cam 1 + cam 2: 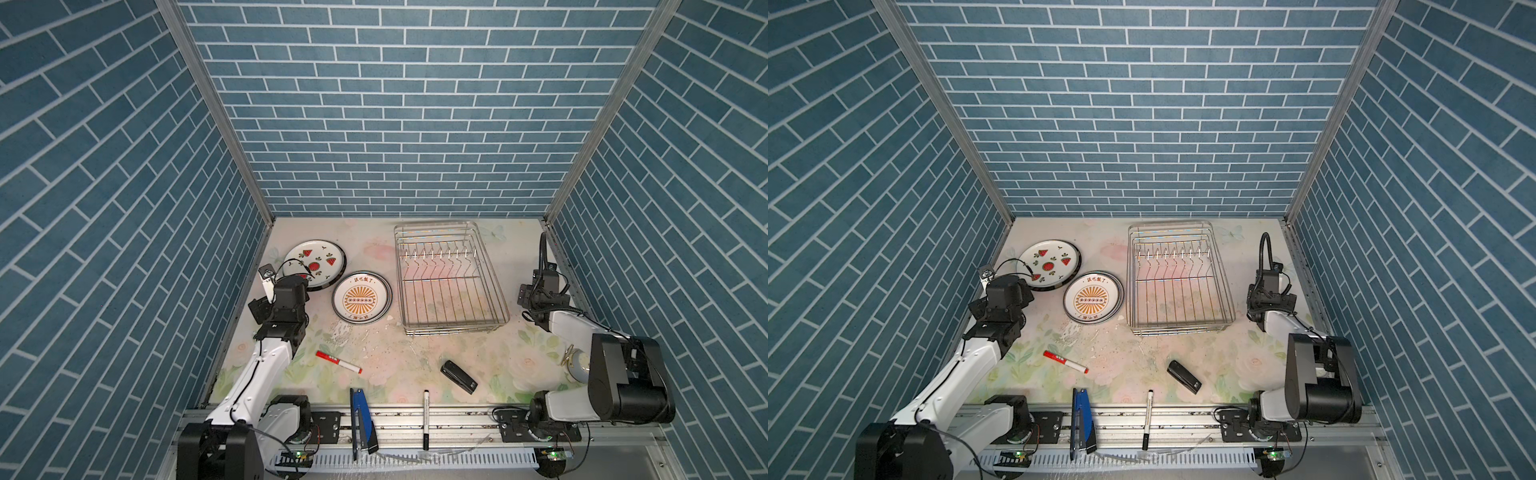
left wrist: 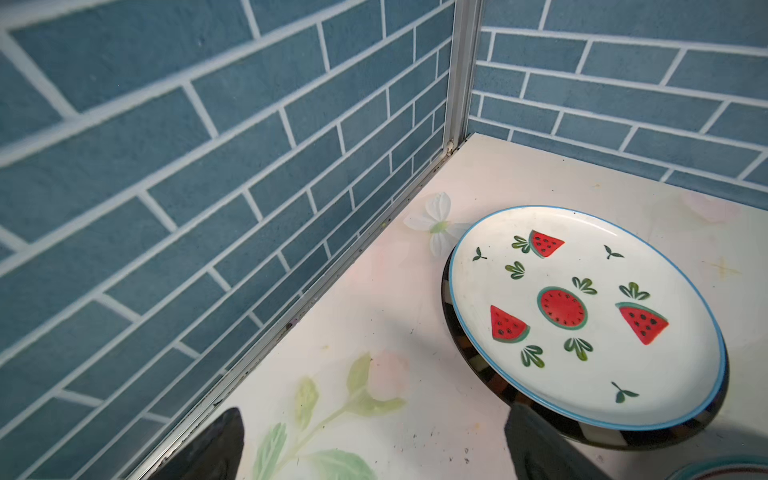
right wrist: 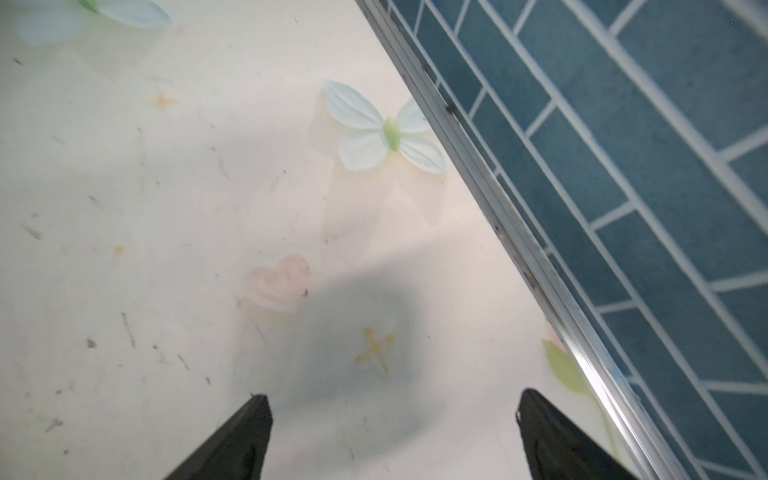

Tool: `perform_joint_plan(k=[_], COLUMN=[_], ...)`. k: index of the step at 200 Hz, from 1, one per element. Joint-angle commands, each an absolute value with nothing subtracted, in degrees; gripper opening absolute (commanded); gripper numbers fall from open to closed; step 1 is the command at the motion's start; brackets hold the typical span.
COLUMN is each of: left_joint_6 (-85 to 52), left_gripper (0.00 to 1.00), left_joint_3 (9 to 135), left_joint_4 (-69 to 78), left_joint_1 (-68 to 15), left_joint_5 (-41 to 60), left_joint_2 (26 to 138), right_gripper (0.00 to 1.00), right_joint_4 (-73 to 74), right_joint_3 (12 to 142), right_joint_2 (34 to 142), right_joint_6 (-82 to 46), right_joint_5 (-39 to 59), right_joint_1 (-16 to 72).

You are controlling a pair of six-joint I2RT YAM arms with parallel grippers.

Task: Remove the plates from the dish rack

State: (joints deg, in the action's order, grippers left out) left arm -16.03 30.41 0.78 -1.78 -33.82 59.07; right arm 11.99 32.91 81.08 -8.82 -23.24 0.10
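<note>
1. Toward the far middle of the floral-printed worktop (image 1: pixel 395 345) stands the rectangular silver wire dish rack (image 1: pixel 451 278), its row of upright prongs along the far side.
2. Every plate in view lies flat on the worktop, left of the rack.
3. Near the far left corner, a round white plate printed with red watermelon slices (image 1: pixel 316 259) sits face up on a glossy dark-rimmed plate beneath it.
4. Between that stack and the rack, just beside both, a round white plate with an orange sunburst and Chinese characters (image 1: pixel 361 296) tops a second stack.
5. The left gripper (image 2: pixel 374 449) hovers at the watermelon plate's near rim, jaws spread wide and holding nothing. One black finger (image 2: pixel 540 444) overlaps the rim in the wrist view but does not touch it.
6. The right gripper (image 3: pixel 392 415) hangs by the worktop's right edge, apart from the rack, jaws wide over bare worktop.
7. Toward the front edge lie a red marker (image 1: pixel 338 361) and a black stapler (image 1: pixel 459 377). A black pen (image 1: pixel 426 417) and a blue-and-black hand tool (image 1: pixel 360 419) cross the edge itself.
</note>
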Motion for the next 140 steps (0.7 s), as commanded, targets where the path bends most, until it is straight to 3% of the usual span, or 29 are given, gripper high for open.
perform_joint_plan(k=[1, 30, 50, 99, 140], left_joint_6=[-15.65, -12.23, -9.76, -5.31, -2.46], left_gripper=[1.00, 1.00, 1.00, 1.00, 1.00], left_joint_3=[28.68, 27.18, 21.87, 20.69, 21.95], left_joint_4=[7.72, 14.00, 31.37, 45.88, 44.23], left_joint_1=[-0.97, -0.19, 2.62, 3.06, 1.92], left_joint_5=[-32.92, -26.27, -14.77, -12.81, -7.86], left_joint_2=[61.93, 65.47, 70.02, 80.88, 81.61], right_gripper=[0.95, 0.94, 0.94, 0.95, 0.99], right_joint_4=[24.86, 45.83, 46.32, 52.31, 52.86], right_joint_3=[30.98, 21.43, 22.09, 21.18, 21.13], right_joint_2=[82.05, 80.57, 82.91, 88.28, 88.51], right_joint_6=[-5.00, -4.39, -3.72, -3.04, -4.22], right_joint_5=[-19.83, -15.31, -14.20, -11.08, -13.71], right_joint_1=[0.00, 0.26, 0.33, 0.18, 0.01])
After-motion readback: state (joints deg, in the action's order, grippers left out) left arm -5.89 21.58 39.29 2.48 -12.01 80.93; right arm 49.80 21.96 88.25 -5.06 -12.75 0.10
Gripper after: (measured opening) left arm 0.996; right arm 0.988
